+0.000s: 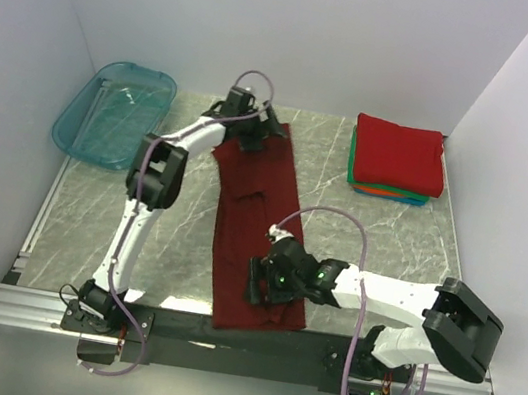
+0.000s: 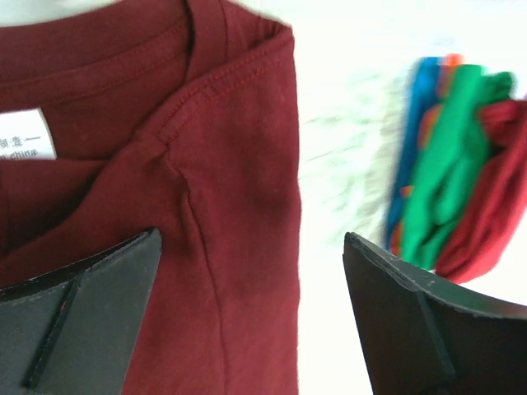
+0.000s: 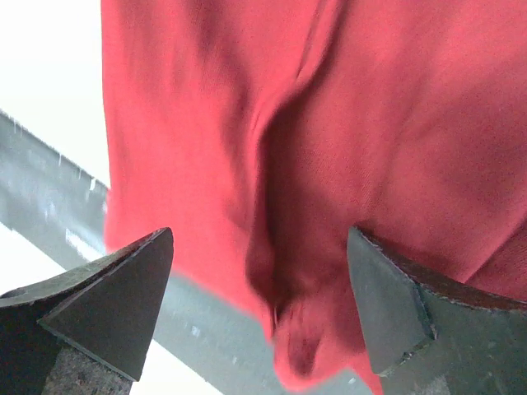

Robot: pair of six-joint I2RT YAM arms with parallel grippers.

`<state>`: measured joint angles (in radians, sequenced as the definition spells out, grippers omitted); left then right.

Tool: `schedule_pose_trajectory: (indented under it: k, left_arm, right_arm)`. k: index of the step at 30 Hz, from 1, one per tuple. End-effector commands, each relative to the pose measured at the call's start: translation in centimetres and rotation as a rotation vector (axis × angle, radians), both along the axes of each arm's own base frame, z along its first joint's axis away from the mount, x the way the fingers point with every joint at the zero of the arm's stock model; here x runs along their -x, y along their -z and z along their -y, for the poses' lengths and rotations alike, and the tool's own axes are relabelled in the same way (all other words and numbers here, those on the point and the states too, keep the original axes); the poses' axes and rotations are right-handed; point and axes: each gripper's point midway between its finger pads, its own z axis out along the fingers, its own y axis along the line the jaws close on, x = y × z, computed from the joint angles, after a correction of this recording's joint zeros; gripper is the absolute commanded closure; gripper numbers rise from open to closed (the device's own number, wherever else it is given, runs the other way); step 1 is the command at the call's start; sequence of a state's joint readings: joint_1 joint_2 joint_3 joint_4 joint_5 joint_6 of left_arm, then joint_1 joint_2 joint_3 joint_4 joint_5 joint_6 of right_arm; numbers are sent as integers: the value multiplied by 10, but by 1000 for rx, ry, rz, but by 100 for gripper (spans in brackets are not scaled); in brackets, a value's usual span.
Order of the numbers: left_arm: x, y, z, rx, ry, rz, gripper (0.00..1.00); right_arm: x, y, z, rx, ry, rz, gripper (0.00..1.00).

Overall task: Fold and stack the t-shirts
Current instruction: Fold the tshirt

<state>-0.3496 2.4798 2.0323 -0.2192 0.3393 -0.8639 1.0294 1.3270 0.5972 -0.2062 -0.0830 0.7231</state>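
Lying lengthwise on table, maroon t-shirt runs far-to-near: collar end under left claw, hem end at near edge under right claw. Both claws gaping wide, empty. Folded t-shirt stack far right, well apart.

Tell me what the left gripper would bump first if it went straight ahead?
Most likely the maroon t-shirt, near its shoulder seam; the open left gripper points right at it, though depth is unclear.
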Motion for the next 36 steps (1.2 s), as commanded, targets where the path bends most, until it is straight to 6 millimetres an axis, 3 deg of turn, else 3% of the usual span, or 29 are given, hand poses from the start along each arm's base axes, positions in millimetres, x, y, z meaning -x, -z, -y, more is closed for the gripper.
schedule_pose_trajectory:
  k: [1,2,3,8,10,12,13,14,15,17,18,20,21,23,24,26,27,29,30,31,32,33,34,35,36]
  left_arm:
    - [2,23,42,73,60,-45,1]
    - [-6,15,51,127,49,-13,1]
    - [-10,24,53,142,37,-13,1]
    - [-29,23,53,172,-33,42,0]
    - [-41,10,56,189,-34,115,1]
    - [-39,-10,72,253,85,199,1]
    - [-38,-36,83,305,170,319,1]
    - [-33,-43,89,325,214,328,1]
    - [-39,-66,91,323,208,369,0]
    - [-37,-82,89,294,217,382,1]
    - [-32,-114,86,297,223,420,1]
    - [-23,-144,81,275,236,468,1]
    - [-11,-177,75,270,238,500,0]
    - [4,-198,67,235,240,492,0]
    - [20,-227,60,230,244,516,0]
    - [45,-237,52,204,268,475,0]
    - [71,-249,43,201,283,465,1]
    - [102,-246,33,173,289,432,0]
    - [136,-237,25,152,283,396,1]
    - [152,-228,20,129,268,376,1]
    - [178,-182,14,70,250,290,1]
    - [201,-199,5,70,233,324,0]
    - [218,-185,-1,62,210,281,1]
    - [244,-138,-12,4,186,194,0]
    - [263,-145,-21,18,167,211,1]
  right_arm:
    - [20,-7,-11,-19,-49,-62,8]
    - [20,-7,-14,-14,-61,-55,8]
    - [17,-11,-16,-12,-66,-39,8]
    - [10,-37,-22,-54,-96,43,7]
    - [6,-51,-24,-77,-100,85,7]
    - [-4,-73,-23,-106,-89,157,7]
    - [-6,-80,-22,-116,-82,181,7]
    - [-17,-94,-17,-125,-39,245,7]
    - [-20,-102,-13,-131,-20,270,7]
    - [-27,-127,-2,-174,30,343,6]
    - [-36,-131,10,-149,98,384,5]
    - [-41,-149,26,-181,189,420,4]
    - [-45,-145,39,-149,236,436,4]
    - [-46,-149,49,-163,276,447,4]
    - [-45,-144,57,-139,288,443,4]
    - [-42,-143,64,-130,294,435,4]
    - [-39,-138,68,-105,286,423,4]
    - [-35,-133,75,-94,299,398,4]
    - [-30,-122,80,-67,297,375,4]
    - [-24,-117,80,-71,282,347,5]
    - [-18,-104,84,-50,280,310,7]
    - [-14,-98,86,-43,282,283,8]
    - [-7,-93,85,-42,269,248,9]
    - [-3,-84,88,-32,283,214,10]
    - [1,-79,91,-18,288,191,12]
